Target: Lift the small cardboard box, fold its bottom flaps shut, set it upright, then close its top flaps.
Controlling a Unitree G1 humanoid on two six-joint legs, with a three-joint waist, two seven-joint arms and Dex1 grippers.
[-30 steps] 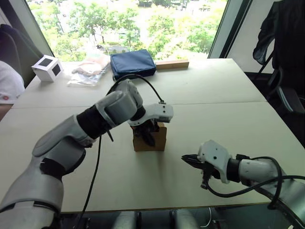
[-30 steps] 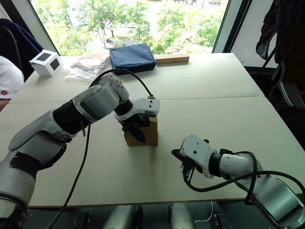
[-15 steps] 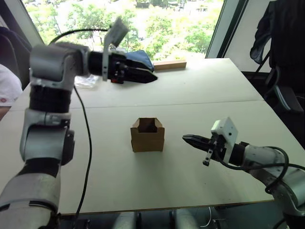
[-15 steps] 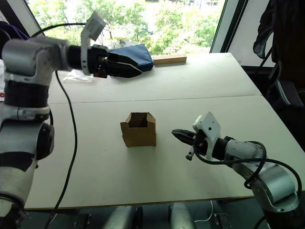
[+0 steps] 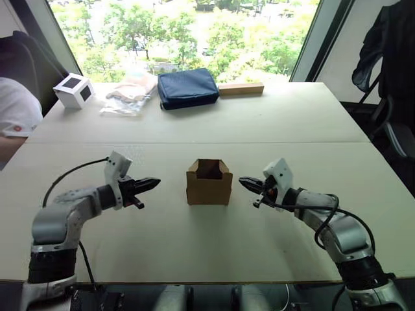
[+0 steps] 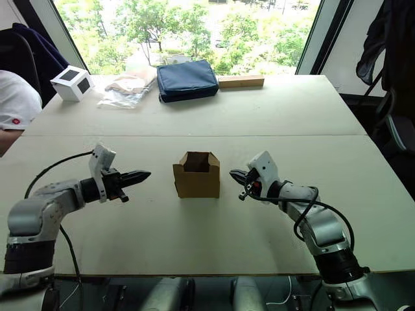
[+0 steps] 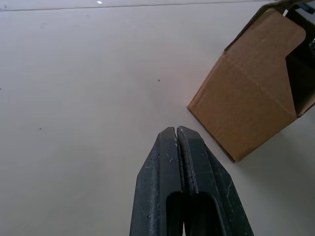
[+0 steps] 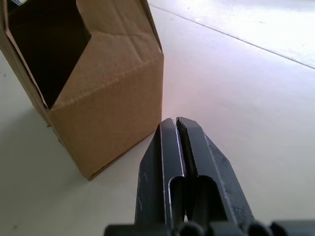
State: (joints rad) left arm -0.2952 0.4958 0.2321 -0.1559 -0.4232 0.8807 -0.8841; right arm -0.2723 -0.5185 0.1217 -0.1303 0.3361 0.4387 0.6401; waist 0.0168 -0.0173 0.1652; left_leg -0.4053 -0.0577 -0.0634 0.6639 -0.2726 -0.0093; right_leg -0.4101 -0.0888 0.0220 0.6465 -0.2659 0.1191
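From the head views, the small cardboard box [image 5: 209, 183], plain brown corrugated, stands upright mid-desk [image 5: 259, 123] with its top flaps open. The left gripper [image 5: 154, 183] sits at its 9 o'clock, the right gripper [image 5: 242, 183] at 3 o'clock, both apart from it.

Left wrist view: black fingers [image 7: 170, 162] pressed together, empty.

Right wrist view: fingers [image 8: 170, 147] likewise together, just beside the box's corner.

Both arms reach forward, low and bent at the elbow. The left gripper [image 5: 154, 183] points to the right with its two fingers pressed together. The right gripper [image 5: 244, 182] points left, fingers pressed together too.
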